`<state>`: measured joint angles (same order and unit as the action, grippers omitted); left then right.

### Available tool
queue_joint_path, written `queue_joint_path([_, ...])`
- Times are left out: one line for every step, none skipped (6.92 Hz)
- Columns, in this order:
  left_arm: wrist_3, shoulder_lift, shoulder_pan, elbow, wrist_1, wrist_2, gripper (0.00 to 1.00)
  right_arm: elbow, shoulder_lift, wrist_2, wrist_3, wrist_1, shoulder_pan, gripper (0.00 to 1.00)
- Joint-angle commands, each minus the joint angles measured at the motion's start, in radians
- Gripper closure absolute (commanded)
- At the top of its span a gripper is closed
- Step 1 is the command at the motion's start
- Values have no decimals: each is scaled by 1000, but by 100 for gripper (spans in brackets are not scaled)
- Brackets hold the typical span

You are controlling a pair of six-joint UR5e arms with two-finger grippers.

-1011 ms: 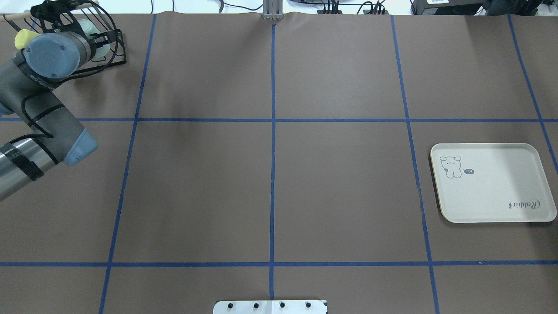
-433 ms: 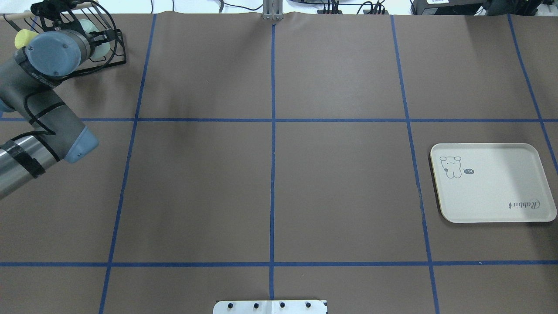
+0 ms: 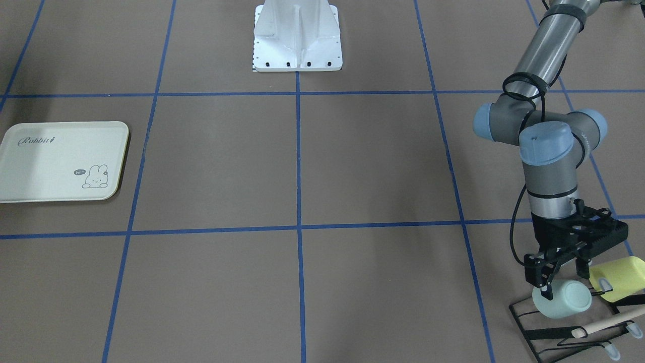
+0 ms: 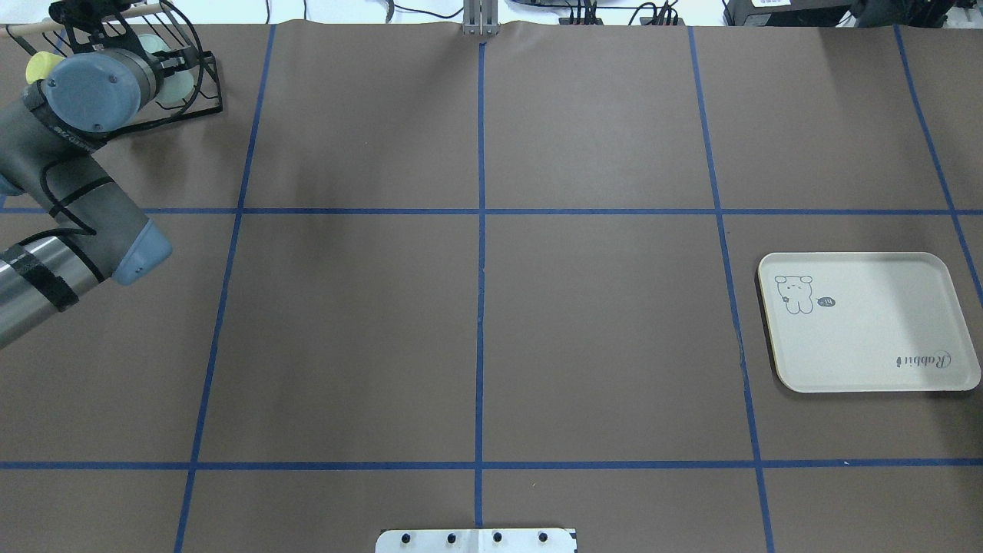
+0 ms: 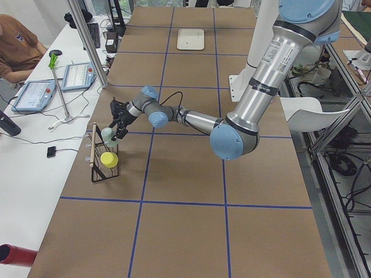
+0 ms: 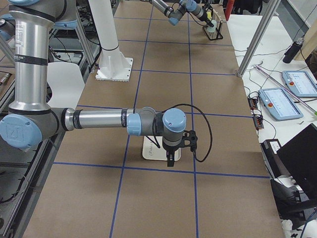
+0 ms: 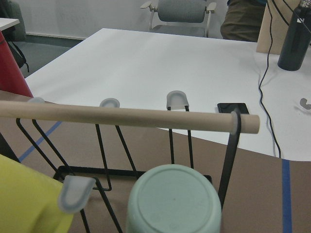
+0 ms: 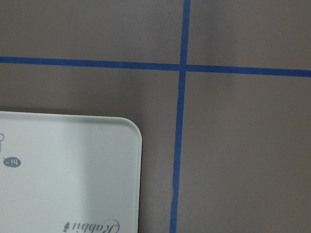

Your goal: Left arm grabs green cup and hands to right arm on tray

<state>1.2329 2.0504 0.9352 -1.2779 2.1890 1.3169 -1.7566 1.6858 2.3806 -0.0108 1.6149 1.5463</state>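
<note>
Brown paper tabletop [image 3: 352, 166], blue tape grid. My black left gripper [image 3: 563, 281] hangs spread over the small mint-green plastic cup [image 3: 563, 301], which lies sideways on the black wire rack [image 3: 552, 334]. My right gripper [image 6: 170, 161] is by the cream rectangular plastic tray [image 3: 50, 166], wide open.

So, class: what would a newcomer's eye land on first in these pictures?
The left arm's gripper, poised right at the mint green cup on the black wire rack in a corner of the table, a yellow cup beside it. Far across it sits the cream Rabbit tray, with nothing on it.
</note>
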Motion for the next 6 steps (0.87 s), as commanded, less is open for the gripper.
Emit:
queue_joint_path([3, 1, 1, 2, 14, -4, 19, -1, 0, 2, 0, 0, 2, 0])
queue_joint_path([4, 1, 1, 8, 20, -4, 29, 0, 0, 2, 0, 0, 0, 0])
queue_joint_path([5, 1, 1, 8, 20, -4, 43, -1, 0, 2, 0, 0, 0, 0])
queue_joint_path([7, 2, 2, 6, 21, -4, 70, -1, 0, 2, 0, 0, 2, 0])
queue_joint_path([1, 2, 11, 0, 21, -2, 91, -3, 0, 3, 0, 0, 2, 0])
queue_joint_path([-18, 4, 29, -15, 21, 4, 97, -3, 0, 3, 0, 0, 2, 0])
